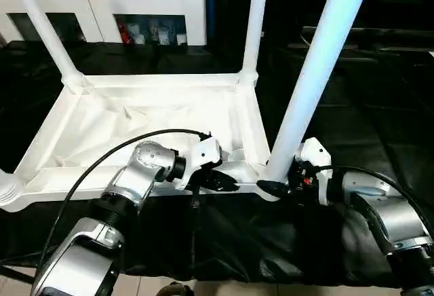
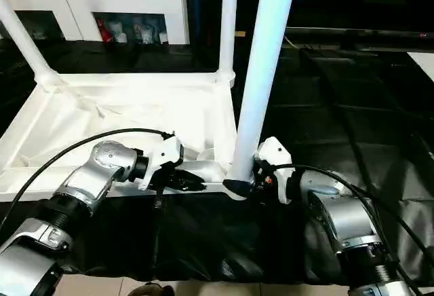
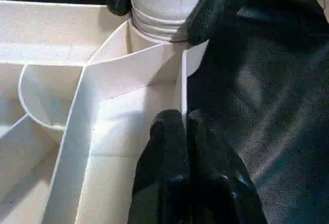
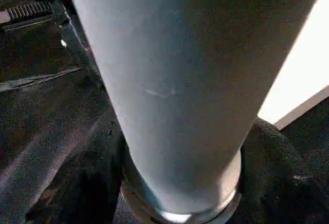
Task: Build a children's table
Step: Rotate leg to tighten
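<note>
The black-draped worktop [image 1: 352, 106] carries the children's table [image 1: 142, 123], which lies upside down across its left and middle part, the near long rim running along the worktop's front edge; the underside of the top faces up like a shallow tray, its ribs and raised rim showing, and nothing loose can be made out inside it. At the far edge of the scene stands a white cabinet [image 1: 102, 1] with shelf openings that hold small coloured items too small to tell.

The top's long axis runs left to right; its legs point upward, away from the worktop; the near right leg [image 1: 319, 65] rises steeply from the corner socket at the worktop's front, leaning a little to the right; the far right leg [image 1: 254, 21] stands nearly upright in its corner; the far left leg [image 1: 41, 24] tilts outward to the left; a ribbed white end [image 1: 8, 194] shows at the near left corner.

The right gripper [image 1: 274, 186] has its black fingers [image 3: 216, 8] spread around the ribbed base of the near right leg, one on either side; whether they press it cannot be told. The left gripper [image 1: 220, 179] is closed tight, its fingertips [image 3: 169, 131] pinched on the thin near rim just beside that socket.
</note>
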Available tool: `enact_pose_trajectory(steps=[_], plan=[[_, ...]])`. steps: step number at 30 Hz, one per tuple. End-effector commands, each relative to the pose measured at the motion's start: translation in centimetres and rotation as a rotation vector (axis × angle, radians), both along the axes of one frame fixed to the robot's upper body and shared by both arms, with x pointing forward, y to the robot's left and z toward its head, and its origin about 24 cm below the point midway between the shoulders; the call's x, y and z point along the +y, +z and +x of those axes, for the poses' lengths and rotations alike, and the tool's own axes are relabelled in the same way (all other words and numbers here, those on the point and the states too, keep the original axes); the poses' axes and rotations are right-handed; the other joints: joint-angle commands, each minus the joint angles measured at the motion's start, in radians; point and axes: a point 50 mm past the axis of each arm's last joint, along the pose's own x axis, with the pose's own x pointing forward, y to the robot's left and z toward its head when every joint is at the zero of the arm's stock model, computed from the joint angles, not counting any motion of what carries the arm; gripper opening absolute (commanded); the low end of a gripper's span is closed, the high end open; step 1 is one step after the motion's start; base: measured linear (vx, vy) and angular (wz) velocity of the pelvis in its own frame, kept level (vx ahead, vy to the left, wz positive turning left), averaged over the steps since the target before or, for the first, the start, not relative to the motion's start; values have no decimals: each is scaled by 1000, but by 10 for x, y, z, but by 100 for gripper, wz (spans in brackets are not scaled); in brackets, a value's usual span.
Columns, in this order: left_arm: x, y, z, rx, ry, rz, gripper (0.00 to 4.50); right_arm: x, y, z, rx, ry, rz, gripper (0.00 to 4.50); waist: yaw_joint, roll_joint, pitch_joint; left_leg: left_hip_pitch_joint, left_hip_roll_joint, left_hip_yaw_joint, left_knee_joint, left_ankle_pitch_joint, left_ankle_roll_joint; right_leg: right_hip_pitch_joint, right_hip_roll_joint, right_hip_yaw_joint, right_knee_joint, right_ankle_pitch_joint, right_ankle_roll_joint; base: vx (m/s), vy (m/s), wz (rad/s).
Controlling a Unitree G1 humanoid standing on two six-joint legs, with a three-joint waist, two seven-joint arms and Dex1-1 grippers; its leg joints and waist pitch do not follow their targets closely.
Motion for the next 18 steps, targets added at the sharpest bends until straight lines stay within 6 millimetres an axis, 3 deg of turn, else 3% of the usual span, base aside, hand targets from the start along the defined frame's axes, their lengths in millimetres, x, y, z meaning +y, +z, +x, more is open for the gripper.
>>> enact_pose_trajectory(steps=[1,2,4,5,7,11,16,18], plan=[[-15,3,12,-65,142,-10,0,29,-15,-3,18,-22,13,269,-6,-16,-61,23,71,-34,-66,-213,63,41,-81,51,-77,-199,-244,0,0,0],[-16,3,13,-69,158,-13,0,30,-17,0,12,-58,13,269,-6,-11,-61,25,71,-34,-67,-224,52,38,-83,52,-79,-224,-239,0,0,0],[-24,4,17,-89,212,-21,0,32,-22,8,0,-199,19,268,-15,-10,-53,33,68,-40,-76,-315,-1,30,-85,51,-99,-384,-201,-26,-3,0],[-31,5,19,-99,254,-28,0,35,-26,14,1,-302,23,268,-15,-13,-53,34,68,-43,-76,-326,-8,34,-87,51,-101,-412,-187,-51,4,-2],[-38,5,20,-100,275,-35,0,38,-28,17,6,-370,38,268,-24,-7,-51,34,70,-48,-84,-362,-26,30,-86,52,-105,-446,-163,-26,2,-1],[-58,5,17,-104,291,-46,0,55,-30,28,13,-574,78,268,-41,4,-51,32,69,-51,-90,-388,-40,26,-82,51,-106,-394,-163,0,0,0],[-69,4,11,-106,260,-58,0,71,-26,34,-12,-631,111,268,-52,7,-53,31,65,-47,-90,-384,-30,28,-80,52,-105,-330,-173,0,0,0],[-69,3,10,-103,249,-57,0,73,-24,34,-24,-609,121,323,-53,9,-53,28,66,-46,-91,-367,-23,31,-78,52,-102,-292,-178,0,0,0]])
